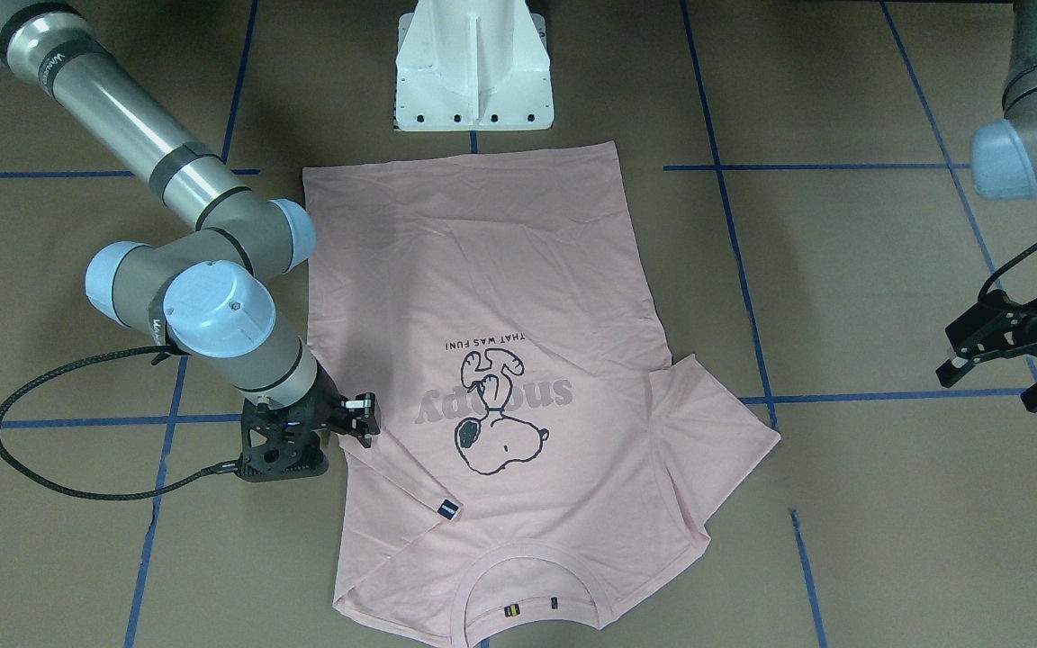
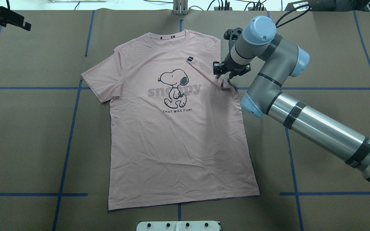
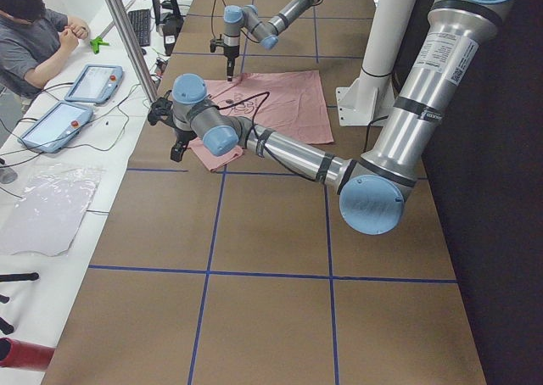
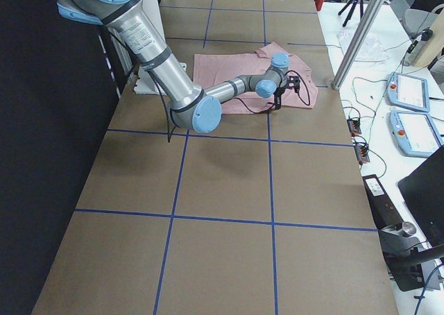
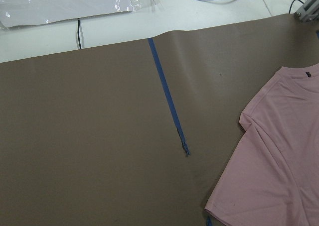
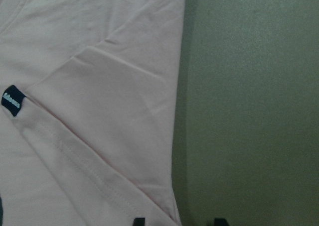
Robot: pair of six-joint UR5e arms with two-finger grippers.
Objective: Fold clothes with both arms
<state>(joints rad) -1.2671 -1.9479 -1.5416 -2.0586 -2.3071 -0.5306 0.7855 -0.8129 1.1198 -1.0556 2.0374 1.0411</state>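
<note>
Toward the table's [image 1: 843, 270] operator-side edge, my right claw [image 1: 358, 418] hangs open astride the T-shirt's [image 1: 500, 270] folded-in sleeve [image 1: 401, 481]; left claw [image 1: 988, 387] open, empty.

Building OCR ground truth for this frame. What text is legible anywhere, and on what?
"THAT WAS FUN!": T-shirt chest, under the dog print.
"sn..py": faded lettering behind the dog print, middle letters covered.
Unreadable, blurred: white mark on the sleeve tag.
Unreadable, too small: collar labels; sticker on the left arm.
</note>
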